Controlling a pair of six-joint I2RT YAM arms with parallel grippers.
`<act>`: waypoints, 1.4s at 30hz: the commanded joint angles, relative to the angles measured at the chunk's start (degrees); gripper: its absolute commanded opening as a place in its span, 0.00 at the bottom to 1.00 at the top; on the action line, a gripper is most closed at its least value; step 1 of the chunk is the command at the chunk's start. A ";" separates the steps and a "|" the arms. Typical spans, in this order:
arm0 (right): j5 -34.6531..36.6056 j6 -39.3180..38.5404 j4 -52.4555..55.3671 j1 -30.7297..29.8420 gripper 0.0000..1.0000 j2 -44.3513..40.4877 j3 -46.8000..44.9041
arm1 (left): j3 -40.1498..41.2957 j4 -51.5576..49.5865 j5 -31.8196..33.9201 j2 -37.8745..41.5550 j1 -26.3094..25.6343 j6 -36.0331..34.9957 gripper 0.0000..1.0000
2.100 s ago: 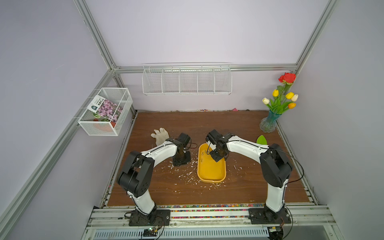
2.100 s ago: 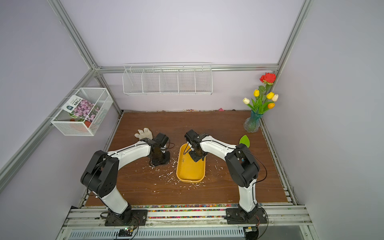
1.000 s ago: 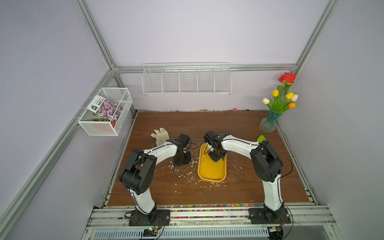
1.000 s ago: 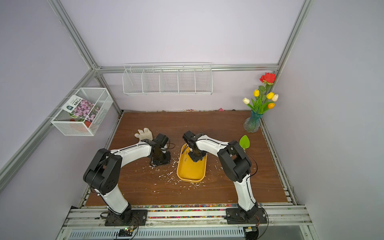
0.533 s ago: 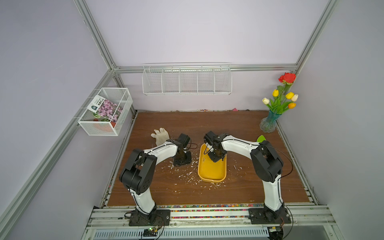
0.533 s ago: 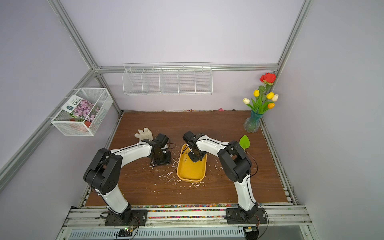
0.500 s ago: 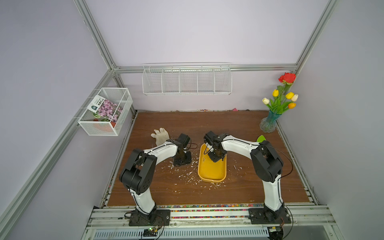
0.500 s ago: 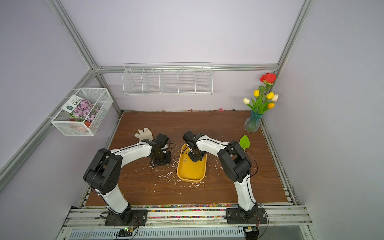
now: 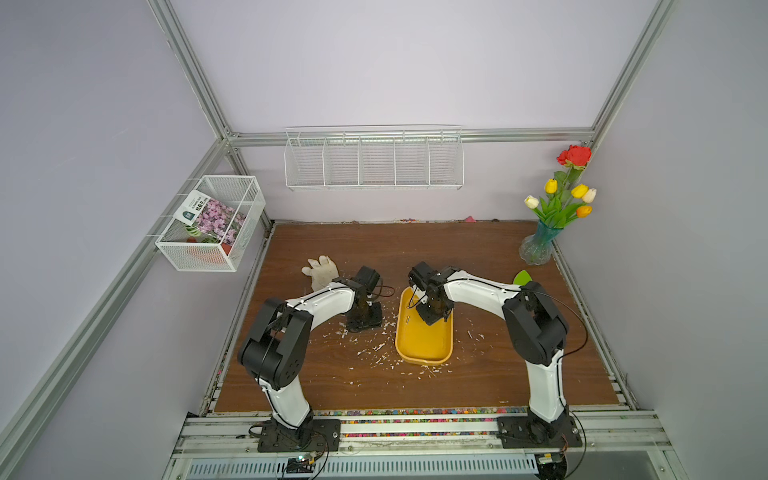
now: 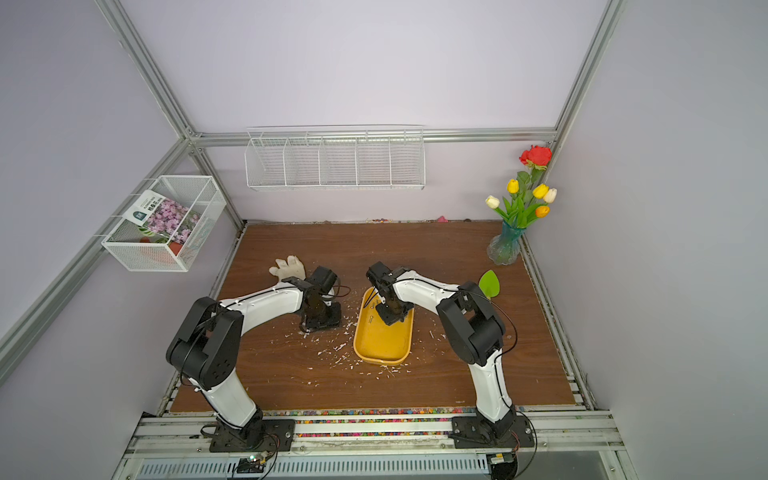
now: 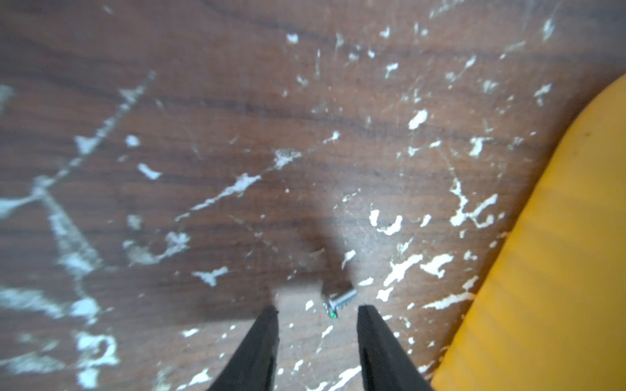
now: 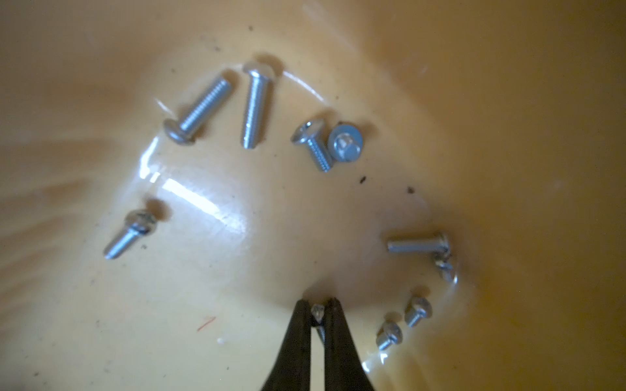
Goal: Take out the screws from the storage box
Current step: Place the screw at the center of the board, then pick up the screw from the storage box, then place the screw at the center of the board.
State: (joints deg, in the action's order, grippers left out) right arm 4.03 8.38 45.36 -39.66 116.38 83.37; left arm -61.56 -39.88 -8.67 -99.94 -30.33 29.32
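The worktop [image 9: 415, 257] [image 10: 374, 249] is a brown wood-grain board. A white glove [image 9: 320, 270] [image 10: 287, 266] lies flat near its left edge. The yellow box [image 9: 424, 349] [image 10: 380, 340] sits about mid-board, its long sides running front to back. A glass vase [image 9: 537, 249] [image 10: 505, 249] of flowers stands in the back right corner, and 1 green leaf [image 9: 523, 276] [image 10: 489, 282] lies near the right edge, just in front of it. White flecks [image 9: 374, 345] [image 10: 336, 347] [image 11: 237, 188] are strewn to the box's left and front. Among them lies 1 screw [image 11: 338, 299], near the box wall. A pink scrap [image 9: 469, 219] [image 10: 441, 219] rests at the back edge.
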 commanded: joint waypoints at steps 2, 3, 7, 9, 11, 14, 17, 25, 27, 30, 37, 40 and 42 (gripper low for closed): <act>-2.45 2.62 2.94 0.32 0.00 -5.56 1.32 | -4.88 -3.13 3.12 3.83 -0.06 -1.62 0.49; -2.52 2.85 3.23 0.29 0.00 -6.63 1.44 | -5.46 -3.42 3.16 4.47 -0.08 -1.70 0.50; -3.34 3.94 3.72 1.07 0.00 -12.15 0.18 | -8.01 -3.98 2.77 7.32 -0.08 -1.90 0.53; -3.55 4.81 4.16 2.01 0.00 -15.39 -1.00 | -9.41 -3.47 1.36 8.46 -0.29 -1.99 0.53; -3.59 5.63 4.70 3.38 0.00 -19.57 -3.23 | -11.62 -2.89 0.73 9.08 -1.82 -4.53 0.52; -3.78 6.43 5.61 6.10 0.00 -25.96 -7.44 | -17.11 -4.44 0.13 7.05 -5.16 -6.16 0.51; -1.20 8.69 5.58 8.80 0.00 -32.25 -13.34 | -21.04 -3.00 -3.21 4.08 -8.46 -7.12 0.49; -0.94 10.95 -0.59 13.82 0.00 -35.16 -28.14 | -29.25 -1.52 -11.00 -8.52 -15.72 -13.35 0.40; -1.22 11.21 -2.73 14.14 0.00 -34.04 -30.59 | -31.36 -2.38 -11.62 -12.58 -17.05 -14.67 0.39; -0.89 11.30 -4.61 14.21 0.00 -31.93 -32.65 | -32.01 -0.97 -12.63 -16.07 -17.64 -13.75 0.38; -1.67 12.33 -7.06 14.68 0.00 -28.12 -33.22 | -31.95 2.70 -12.61 -20.60 -18.09 -11.08 0.37; -2.21 12.85 -6.19 14.69 0.00 -25.96 -32.36 | -32.70 2.51 -11.31 -21.76 -18.10 -10.37 0.37; -3.25 13.51 -6.90 14.63 0.00 -24.72 -32.61 | -33.19 2.26 -10.70 -22.92 -18.29 -9.99 0.38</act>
State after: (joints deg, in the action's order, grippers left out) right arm 2.46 20.14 39.42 -25.34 89.78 50.33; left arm -92.47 -38.63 -20.38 -120.66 -48.36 18.28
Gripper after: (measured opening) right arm 0.108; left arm 0.376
